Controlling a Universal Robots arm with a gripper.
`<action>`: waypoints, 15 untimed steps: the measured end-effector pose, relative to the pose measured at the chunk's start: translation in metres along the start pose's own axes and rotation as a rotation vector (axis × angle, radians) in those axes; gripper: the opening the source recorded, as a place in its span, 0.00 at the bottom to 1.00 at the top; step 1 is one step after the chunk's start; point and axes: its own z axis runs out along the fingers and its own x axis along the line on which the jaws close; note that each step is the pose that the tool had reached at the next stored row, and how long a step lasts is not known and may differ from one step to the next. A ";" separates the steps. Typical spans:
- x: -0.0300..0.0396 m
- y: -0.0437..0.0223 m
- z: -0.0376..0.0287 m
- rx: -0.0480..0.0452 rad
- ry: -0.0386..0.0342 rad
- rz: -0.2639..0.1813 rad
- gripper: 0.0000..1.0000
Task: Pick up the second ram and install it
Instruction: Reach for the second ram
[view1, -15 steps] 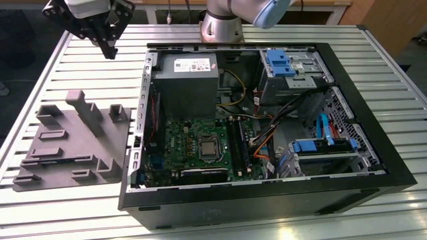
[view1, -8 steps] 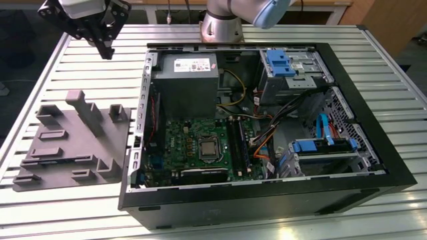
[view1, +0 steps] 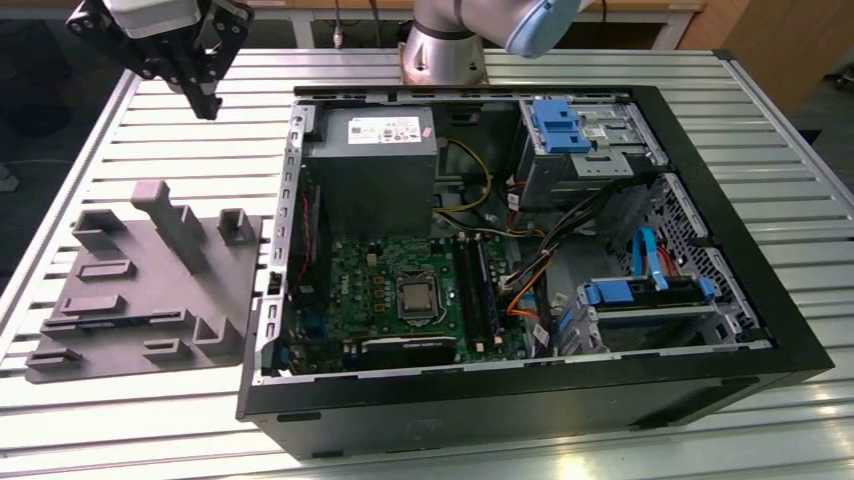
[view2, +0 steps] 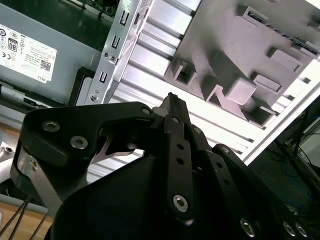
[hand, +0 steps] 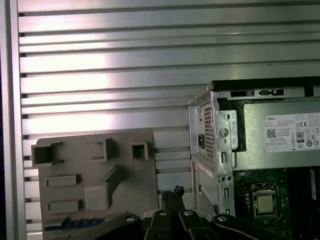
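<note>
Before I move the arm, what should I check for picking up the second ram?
1. Gripper empty: ok, shut on nothing.
2. Gripper down at the grey tray: not ok, it hangs well above.
3. Second ram in tray: ok, blue-green edge shows in the first wrist view.
4. Computer case open: ok.
5. Free motherboard slot: cannot tell.

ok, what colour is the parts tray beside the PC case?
Plain grey, no pattern. The parts tray shows best in the exterior view.
</note>
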 end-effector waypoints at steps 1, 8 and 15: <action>0.0007 -0.0002 0.0000 0.0000 0.0000 0.000 0.11; 0.0064 -0.0016 -0.0002 0.0000 0.0000 0.000 0.11; 0.0125 -0.0029 -0.0004 0.0000 0.0000 0.000 0.11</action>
